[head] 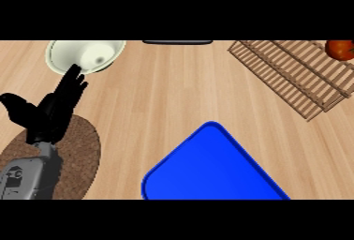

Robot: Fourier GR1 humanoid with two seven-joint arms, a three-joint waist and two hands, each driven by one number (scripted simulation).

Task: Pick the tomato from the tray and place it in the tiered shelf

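The red tomato [341, 49] lies on the wooden slatted tiered shelf [290, 72] at the far right, near the view's edge. The blue tray [211, 171] sits at the lower middle with nothing on it. My left hand [50, 112] shows at the left with fingers straight and pointing up toward a bowl, thumb spread to the left; it holds nothing. My right hand does not show.
A pale green bowl [86, 55] stands at the back left, just beyond my left fingertips. A round brown cork mat [76, 154] lies under my left forearm. A dark flat object [178, 42] sits at the back edge.
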